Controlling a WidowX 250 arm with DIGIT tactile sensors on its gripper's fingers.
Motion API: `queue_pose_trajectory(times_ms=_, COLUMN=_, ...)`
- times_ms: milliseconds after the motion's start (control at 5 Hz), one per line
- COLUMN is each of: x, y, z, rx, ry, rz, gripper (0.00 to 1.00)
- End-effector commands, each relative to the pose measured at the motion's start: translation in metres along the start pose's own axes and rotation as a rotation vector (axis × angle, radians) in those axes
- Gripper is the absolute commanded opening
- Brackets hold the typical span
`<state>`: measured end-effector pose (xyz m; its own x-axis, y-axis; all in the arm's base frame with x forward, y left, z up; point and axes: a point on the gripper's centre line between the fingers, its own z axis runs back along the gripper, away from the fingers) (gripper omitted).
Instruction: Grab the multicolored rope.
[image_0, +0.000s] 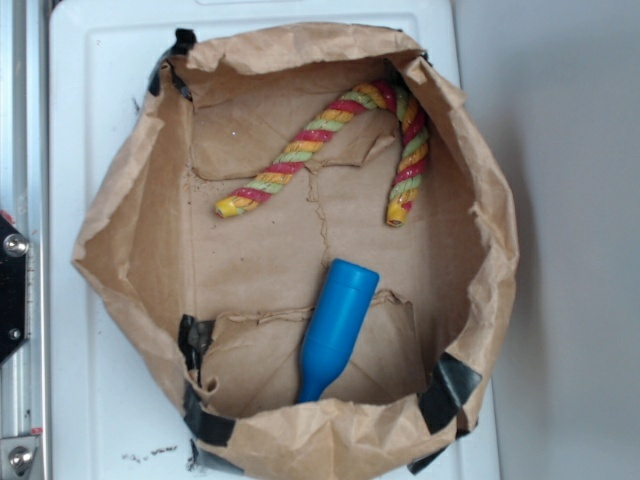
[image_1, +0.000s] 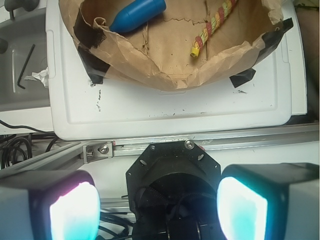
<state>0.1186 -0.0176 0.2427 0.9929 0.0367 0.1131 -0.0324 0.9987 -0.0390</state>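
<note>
Rope (image_0: 340, 140) sits untouched in the paper bag (image_0: 130, 200), so I judge the task barely begun: no approach, no contact, nothing lifted. From the exterior view I see it bent into an arch along the top part of the bag floor, one yellowish end lying toward the left-centre and the other hanging down on the right side, the curve tucked up against the bag wall at the top right. Below it, well apart, lies the blue bottle (image_0: 335, 330), its narrow end pointing down toward the bottom rim. The bag rests on a white tray (image_0: 80, 100), with black tape at several corners. My wrist view shows the gripper (image_1: 159, 207) far back from all this, out past the tray edge and over a metal rail (image_1: 200, 142); the two pads (image_1: 75, 210) glow pale at the bottom of the frame, spread wide with nothing between them. In that view I can make out only one stretch of rope and one yellow end beyond the near bag wall, with the bottle to its left. The arm itself does not appear over the bag in the exterior view. Everything is left to do, as I read it: bring the gripper over the bag, clear the rim, come down on an open stretch of rope away from the wall and the bottle, and close.
</note>
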Motion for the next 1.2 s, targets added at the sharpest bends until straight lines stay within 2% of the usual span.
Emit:
queue_pose_trajectory(times_ms=0, x=0.000, y=0.000, z=0.000, rx=0.000, ry=0.000, rz=0.000, gripper=1.00)
queue_pose_trajectory(times_ms=200, x=0.044, y=0.005, z=-0.005, rx=-0.029, ry=0.013, rz=-0.018, gripper=1.00)
queue_pose_trajectory(times_ms=400, x=0.092, y=0.006, z=-0.016, rx=-0.085, ry=-0.029, rz=0.047, gripper=1.00)
queue_pose_trajectory(times_ms=600, x=0.137, y=0.016, z=-0.049, rx=-0.102, ry=-0.075, rz=0.073, gripper=1.00)
queue_pose_trajectory(times_ms=800, x=0.169, y=0.039, z=-0.089, rx=-0.227, ry=-0.030, rz=0.144, gripper=1.00)
queue_pose_trajectory(times_ms=1000, x=0.176, y=0.045, z=-0.110, rx=-0.166, ry=-0.012, rz=0.214, gripper=1.00)
